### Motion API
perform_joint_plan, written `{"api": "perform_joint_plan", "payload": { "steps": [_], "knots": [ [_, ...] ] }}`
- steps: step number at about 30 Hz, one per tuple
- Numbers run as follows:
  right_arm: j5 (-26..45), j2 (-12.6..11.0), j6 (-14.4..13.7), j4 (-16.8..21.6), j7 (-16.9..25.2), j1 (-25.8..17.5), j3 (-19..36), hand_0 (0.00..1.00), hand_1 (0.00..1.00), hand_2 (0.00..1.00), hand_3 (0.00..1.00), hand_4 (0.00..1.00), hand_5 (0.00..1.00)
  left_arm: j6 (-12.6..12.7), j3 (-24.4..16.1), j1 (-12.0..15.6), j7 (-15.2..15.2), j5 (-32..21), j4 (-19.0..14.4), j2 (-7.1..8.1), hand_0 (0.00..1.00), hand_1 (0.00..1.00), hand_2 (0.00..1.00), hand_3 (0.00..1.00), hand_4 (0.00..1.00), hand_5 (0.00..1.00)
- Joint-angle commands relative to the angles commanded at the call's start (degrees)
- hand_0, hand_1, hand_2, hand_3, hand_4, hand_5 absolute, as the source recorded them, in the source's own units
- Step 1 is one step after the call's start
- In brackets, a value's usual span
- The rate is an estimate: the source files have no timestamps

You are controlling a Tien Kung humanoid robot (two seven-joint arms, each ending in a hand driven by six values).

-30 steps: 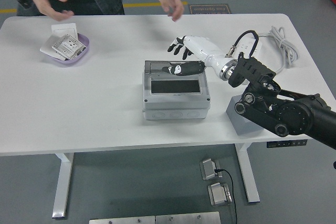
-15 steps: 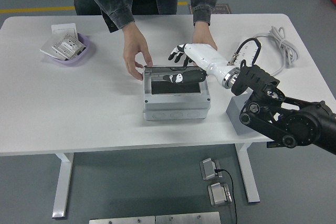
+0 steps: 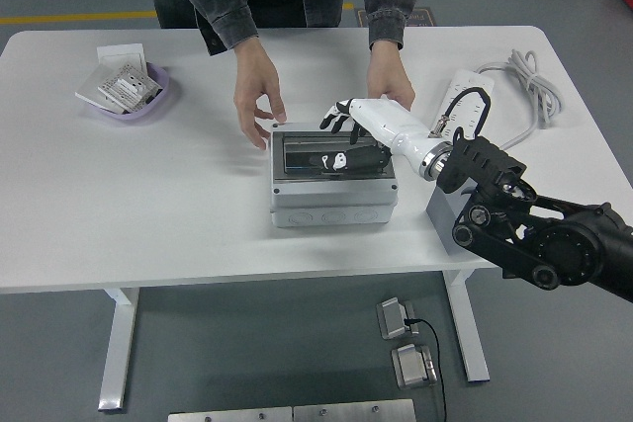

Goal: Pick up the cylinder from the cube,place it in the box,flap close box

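Observation:
The grey box [image 3: 331,203] with a dark window lid sits mid-table. My right hand [image 3: 332,141], white with black fingers, lies over its lid: the thumb rests on the dark window and the other fingers [image 3: 339,118] are spread at the far edge, holding nothing. A person at the far side has one hand [image 3: 259,96] on the box's far left corner and the other hand [image 3: 391,86] at its far right corner. The grey cube [image 3: 443,216] stands right of the box, partly under my forearm. No cylinder shows. My left arm is out of view.
A purple bowl [image 3: 150,106] holding white parts sits at the far left. A white power strip with a coiled cable [image 3: 514,81] lies at the far right. My black right arm [image 3: 539,234] covers the table's right front corner.
The person's hands came down from above the table onto the box's far corners. My right hand has shifted slightly toward me over the lid, thumb still on the window.

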Motion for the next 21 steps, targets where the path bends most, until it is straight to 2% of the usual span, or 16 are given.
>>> {"api": "perform_joint_plan", "payload": {
  "steps": [6,12,16,17,21],
  "knots": [
    [-2.09,-1.23,1.38,0.67,-0.72,-1.95,4.46,0.442,0.416,0.614,0.659,0.904,0.630,-0.04,0.79,-0.02,0.02,-0.65,0.10,0.05,0.626,0.649,0.611,0.627,0.650,0.184],
    [-7.59,-2.89,3.49,2.79,-1.65,-8.02,13.57,0.433,0.390,0.613,0.660,0.906,0.637,-0.09,0.91,0.10,0.02,-0.94,0.32,0.24,0.626,0.649,0.610,0.626,0.649,0.183],
    [-8.06,-3.13,2.82,4.79,-0.65,-12.61,20.24,0.433,0.390,0.613,0.660,0.906,0.637,-0.14,1.12,0.41,0.05,-1.36,0.55,0.14,0.626,0.649,0.610,0.626,0.649,0.183],
    [-7.32,-3.01,2.40,5.36,0.01,-13.89,22.23,0.383,0.380,0.599,0.650,0.910,0.649,-0.16,1.12,0.48,0.06,-1.46,0.60,0.11,0.626,0.648,0.610,0.626,0.648,0.184],
    [-2.76,-2.56,0.68,6.81,3.56,-18.69,29.39,0.383,0.380,0.599,0.650,0.910,0.649,-0.17,0.50,0.60,0.04,-1.12,0.68,0.09,0.626,0.648,0.610,0.626,0.648,0.184]
  ]
}}
